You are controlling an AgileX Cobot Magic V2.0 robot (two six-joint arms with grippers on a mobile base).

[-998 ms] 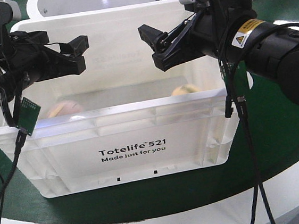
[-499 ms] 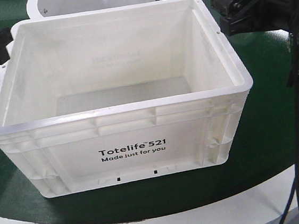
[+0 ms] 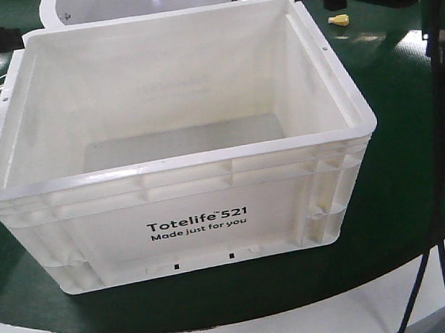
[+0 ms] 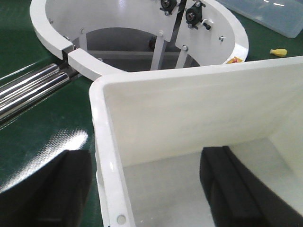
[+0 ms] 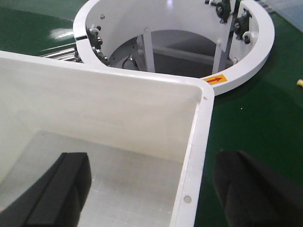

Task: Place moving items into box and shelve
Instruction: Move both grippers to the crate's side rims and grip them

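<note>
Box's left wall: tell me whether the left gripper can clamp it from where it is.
Probably yes: the left gripper is open, jaws astride the wall of the box, nothing else between them.

Ahead of my left gripper (image 4: 142,153), a white ring-shaped frame (image 4: 232,38) is curving across the green tabletop (image 4: 28,47). Overhead light is glaring off the green close by on its left. Polished steel rollers (image 4: 28,92) are running off further left. Far ahead to the right, a clear tub (image 4: 270,14) is lying near a small yellow piece (image 4: 278,52). Ahead of my right gripper (image 5: 154,158), the ring is showing a yellow arrow label (image 5: 215,79).
</note>
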